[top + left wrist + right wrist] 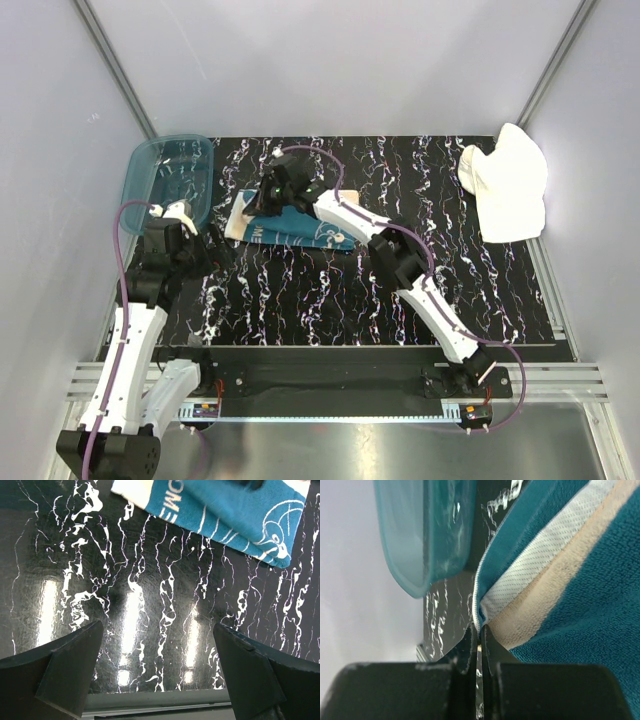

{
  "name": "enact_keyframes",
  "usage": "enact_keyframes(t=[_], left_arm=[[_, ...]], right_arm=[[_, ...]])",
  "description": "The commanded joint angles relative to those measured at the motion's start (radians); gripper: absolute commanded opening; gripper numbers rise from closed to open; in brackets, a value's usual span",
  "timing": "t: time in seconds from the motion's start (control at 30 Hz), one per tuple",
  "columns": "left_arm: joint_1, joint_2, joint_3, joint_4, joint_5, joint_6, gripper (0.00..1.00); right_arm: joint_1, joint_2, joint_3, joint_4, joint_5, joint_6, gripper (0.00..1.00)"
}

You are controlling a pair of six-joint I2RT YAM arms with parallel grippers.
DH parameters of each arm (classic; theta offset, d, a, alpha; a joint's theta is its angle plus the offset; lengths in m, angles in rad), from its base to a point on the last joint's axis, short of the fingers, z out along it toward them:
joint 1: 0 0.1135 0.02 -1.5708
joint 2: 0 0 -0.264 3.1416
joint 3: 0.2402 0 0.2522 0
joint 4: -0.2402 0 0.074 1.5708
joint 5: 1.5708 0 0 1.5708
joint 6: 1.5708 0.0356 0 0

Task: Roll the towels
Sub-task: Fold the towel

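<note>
The teal-and-cream patterned towel (pixel 295 228) lies partly lifted at the middle left of the black marbled table. My right gripper (pixel 256 207) reaches over its left end. In the right wrist view that gripper (pixel 481 630) is shut on the towel's (pixel 555 565) white-hemmed corner, pinched at the very tips. The white towel (pixel 506 190) lies crumpled at the far right, away from both arms. My left gripper (pixel 186 220) hovers left of the patterned towel. Its jaws (pixel 160 662) are wide open over bare table, with the patterned towel (pixel 225 510) ahead of them.
A translucent teal tub (pixel 168 178) stands at the far left corner, close beside the patterned towel's left end; its rim (pixel 415 555) shows just beyond my right fingers. White walls enclose the table on three sides. A metal rail (pixel 330 385) runs along the near edge.
</note>
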Motion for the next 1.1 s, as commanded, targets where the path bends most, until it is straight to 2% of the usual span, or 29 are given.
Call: enact_keyframes(t=[0.0, 0.07, 0.1, 0.17, 0.23, 0.33, 0.4, 0.43, 0.57, 0.7, 0.8, 0.9, 0.93, 1.07], left_arm=[[-0.002, -0.016, 0.010, 0.039, -0.026, 0.010, 0.99], [-0.002, -0.018, 0.010, 0.039, -0.028, 0.010, 0.99], [-0.002, -0.019, 0.009, 0.039, -0.028, 0.010, 0.99], [-0.002, -0.016, 0.009, 0.037, -0.026, 0.010, 0.99], [-0.002, -0.015, 0.010, 0.039, -0.028, 0.010, 0.99], [-0.002, -0.012, 0.009, 0.037, -0.029, 0.010, 0.99], [-0.002, -0.010, 0.010, 0.036, -0.034, 0.009, 0.99], [-0.002, -0.009, 0.012, 0.034, -0.037, 0.009, 0.99], [-0.002, -0.009, 0.010, 0.033, -0.045, 0.007, 0.99], [-0.002, -0.009, 0.010, 0.028, -0.061, 0.003, 0.99], [-0.002, -0.007, 0.010, 0.025, -0.074, 0.001, 0.99], [-0.002, -0.004, 0.009, 0.025, -0.080, -0.002, 0.99], [-0.002, -0.003, 0.004, 0.028, -0.077, -0.002, 0.99], [-0.003, 0.039, 0.000, 0.062, -0.038, 0.006, 0.99]], right_arm=[[0.041, 0.023, 0.002, 0.093, -0.061, 0.012, 0.01], [0.047, 0.046, 0.004, 0.090, -0.067, 0.016, 0.03], [0.052, 0.052, -0.001, 0.095, -0.073, 0.018, 0.12], [0.056, 0.067, -0.013, 0.102, -0.086, 0.026, 0.17], [0.070, 0.086, -0.021, 0.122, -0.098, 0.033, 0.29], [0.092, 0.115, 0.007, 0.113, -0.132, 0.024, 0.57], [0.098, 0.116, 0.013, 0.113, -0.149, 0.012, 0.72], [0.099, 0.100, 0.015, 0.098, -0.146, 0.003, 0.87], [0.083, -0.009, -0.013, 0.061, -0.093, -0.078, 1.00], [0.043, -0.133, -0.036, 0.028, -0.095, -0.108, 1.00], [-0.005, -0.280, -0.143, 0.020, -0.066, -0.140, 1.00], [-0.069, -0.451, -0.351, 0.047, -0.040, -0.145, 1.00], [-0.120, -0.532, -0.470, 0.049, -0.029, -0.145, 1.00], [-0.255, -0.701, -0.726, 0.003, 0.063, -0.197, 1.00]])
